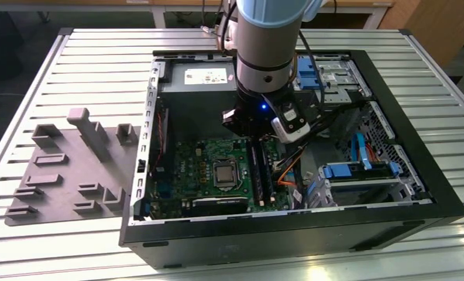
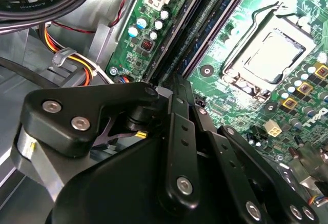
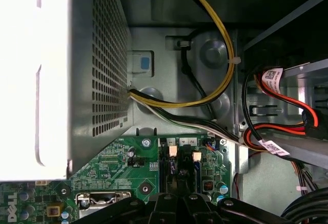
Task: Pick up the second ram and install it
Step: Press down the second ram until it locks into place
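Although set deep inside the open computer case, gave no clear sight of the claw itself: could not tell how far open it was, nor whether it had hold of anything. Hung from the arm right over one end of the long black memory slots, black linkage crowding the foreground in both wrist views.

Looked like the second ram right at the claw's tip: a dark narrow strip lying along one slot. Could not tell it from the slot with certainty, nor say whether it touched the claw. Ended just beyond the claw at a white clip, with a second white clip on the neighbouring slot.

Lay on the green motherboard directly beneath the claw, with the silver processor socket near the claw, just beside the slots.

Stood a little farther from the claw as a grey perforated power-supply box, with a yellow cable curving between it and the case wall. Sat well apart from the claw, across the case, as blue drive brackets.

Rested well away from the claw, outside the case, as a grey moulded fixture on the slatted table.
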`<state>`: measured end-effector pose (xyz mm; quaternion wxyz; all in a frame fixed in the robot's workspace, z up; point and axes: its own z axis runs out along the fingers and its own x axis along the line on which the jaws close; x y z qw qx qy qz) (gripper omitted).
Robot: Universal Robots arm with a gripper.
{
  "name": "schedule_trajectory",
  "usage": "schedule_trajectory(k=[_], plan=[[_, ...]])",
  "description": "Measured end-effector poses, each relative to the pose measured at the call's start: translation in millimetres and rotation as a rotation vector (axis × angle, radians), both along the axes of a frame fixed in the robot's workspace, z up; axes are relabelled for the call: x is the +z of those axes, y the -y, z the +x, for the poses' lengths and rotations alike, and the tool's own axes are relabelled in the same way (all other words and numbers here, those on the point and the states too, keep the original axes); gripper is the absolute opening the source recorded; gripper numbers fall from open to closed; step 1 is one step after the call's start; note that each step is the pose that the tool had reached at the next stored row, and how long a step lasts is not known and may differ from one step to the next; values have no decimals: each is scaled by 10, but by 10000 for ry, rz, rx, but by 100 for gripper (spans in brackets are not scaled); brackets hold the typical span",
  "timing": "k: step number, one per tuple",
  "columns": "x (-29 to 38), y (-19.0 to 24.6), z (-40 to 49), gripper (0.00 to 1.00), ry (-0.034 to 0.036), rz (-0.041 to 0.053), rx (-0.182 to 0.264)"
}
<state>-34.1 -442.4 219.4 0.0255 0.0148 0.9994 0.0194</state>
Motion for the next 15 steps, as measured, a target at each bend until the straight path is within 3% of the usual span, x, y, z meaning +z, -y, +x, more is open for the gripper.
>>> schedule_trajectory(k=[15], plan=[[-42,1,-2,11,9,-3,0]])
